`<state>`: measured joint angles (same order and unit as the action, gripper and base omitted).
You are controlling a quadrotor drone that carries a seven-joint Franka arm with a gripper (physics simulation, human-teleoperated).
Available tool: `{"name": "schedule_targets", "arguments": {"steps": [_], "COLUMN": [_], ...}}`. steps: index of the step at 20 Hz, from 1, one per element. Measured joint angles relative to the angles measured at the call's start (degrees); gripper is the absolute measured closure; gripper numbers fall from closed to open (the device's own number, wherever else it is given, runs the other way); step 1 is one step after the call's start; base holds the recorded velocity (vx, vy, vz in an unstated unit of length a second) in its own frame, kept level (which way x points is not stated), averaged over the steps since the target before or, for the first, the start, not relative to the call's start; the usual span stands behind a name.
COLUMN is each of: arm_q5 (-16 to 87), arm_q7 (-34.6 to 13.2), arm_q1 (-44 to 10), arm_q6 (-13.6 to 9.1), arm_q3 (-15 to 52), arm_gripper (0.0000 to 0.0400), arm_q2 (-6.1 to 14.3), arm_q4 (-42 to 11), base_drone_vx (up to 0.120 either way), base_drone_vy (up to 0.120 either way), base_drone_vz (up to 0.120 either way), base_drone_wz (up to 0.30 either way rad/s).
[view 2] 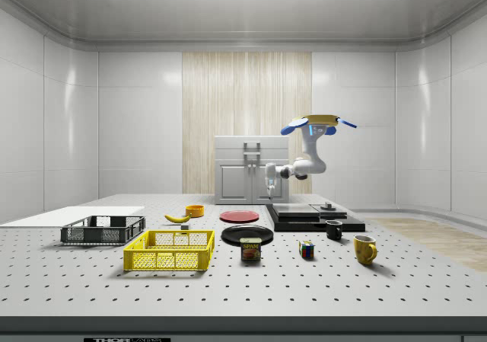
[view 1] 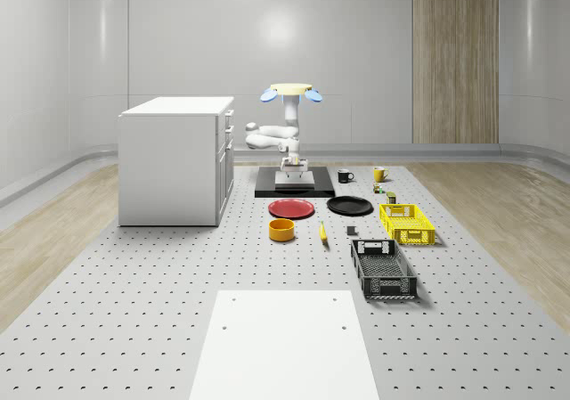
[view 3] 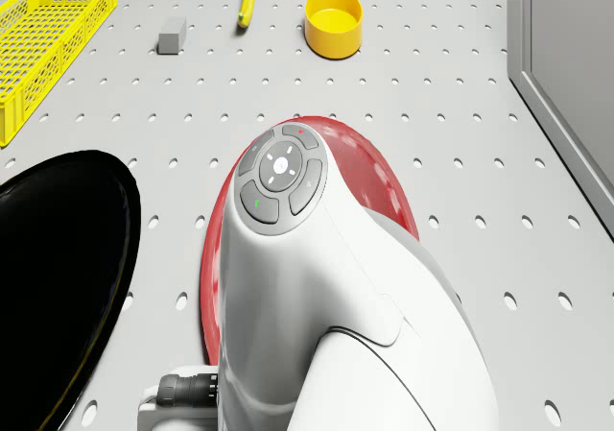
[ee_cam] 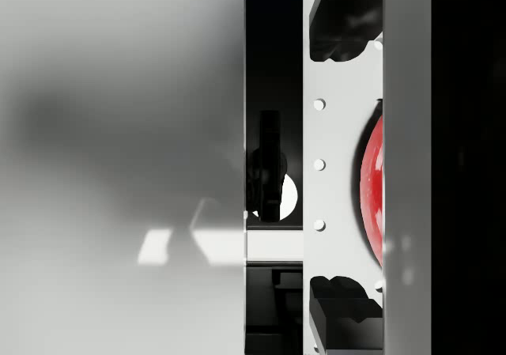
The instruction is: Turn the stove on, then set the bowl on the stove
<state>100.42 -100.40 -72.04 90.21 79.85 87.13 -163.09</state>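
Note:
The yellow bowl sits on the table in front of the red plate, well clear of the robot. Behind the plates lies the black stove. The drone hovers above the stove. Its white arm reaches down, and the gripper hangs just above the stove's front edge. It is open and holds nothing. In the wrist view a strip of table and the red plate's rim lie between the fingers.
A white cabinet stands left of the stove in the whole-scene view. On the table are a black plate, a banana, a yellow crate, a black crate, two mugs, and a white board in front.

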Motion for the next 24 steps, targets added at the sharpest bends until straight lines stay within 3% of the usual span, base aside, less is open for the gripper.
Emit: {"name": "schedule_targets", "arguments": {"steps": [24], "arm_q5": [-0.58], "arm_q7": [-0.21], "arm_q1": [-0.27], "arm_q6": [1.35], "arm_q3": [0.17], "arm_gripper": [0.0000], "arm_q2": [1.45], "arm_q4": [0.05], "base_drone_vx": [0.120], "base_drone_vy": [0.000], "base_drone_vz": [0.000], "base_drone_wz": [0.000]}}
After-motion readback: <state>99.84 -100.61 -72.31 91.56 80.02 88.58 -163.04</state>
